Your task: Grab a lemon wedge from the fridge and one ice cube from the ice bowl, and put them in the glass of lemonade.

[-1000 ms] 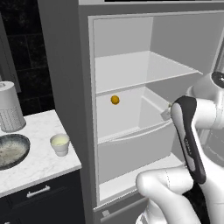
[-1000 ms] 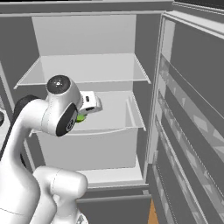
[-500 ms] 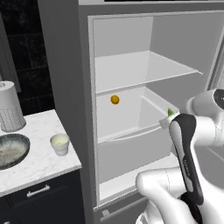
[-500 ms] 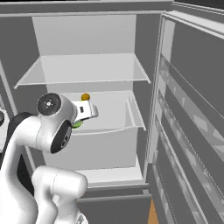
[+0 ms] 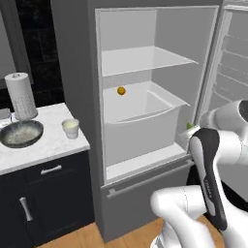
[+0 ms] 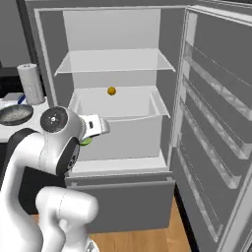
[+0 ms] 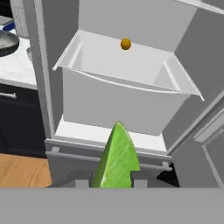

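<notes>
The gripper (image 7: 110, 180) is pinching the lemon wedge (image 7: 117, 157) between its two dark finger tips, the jaws pressed against the wedge's sides, with the pointed end of the yellow-green piece sticking out ahead of the hand. In the right base view the wedge (image 6: 86, 142) is showing as a small green sliver under the white hand, in front of the open fridge (image 6: 171, 64) and outside its drawer. In the left base view it (image 5: 190, 126) is peeking out just above the arm, near the fridge's right edge.

The fridge door is standing wide open to the right. Inside, a small round orange ball (image 5: 121, 90) is sitting at the far end of the pale drawer (image 5: 140, 115), below the single shelf (image 5: 145, 58).

On the white counter (image 5: 48, 145) to the left of the fridge, the glass of lemonade (image 5: 70, 128) is standing upright, near the fridge's side. The ice bowl (image 5: 21, 133) is lying farther left, well apart from the glass, with the paper-towel roll (image 5: 21, 96) standing behind it.
</notes>
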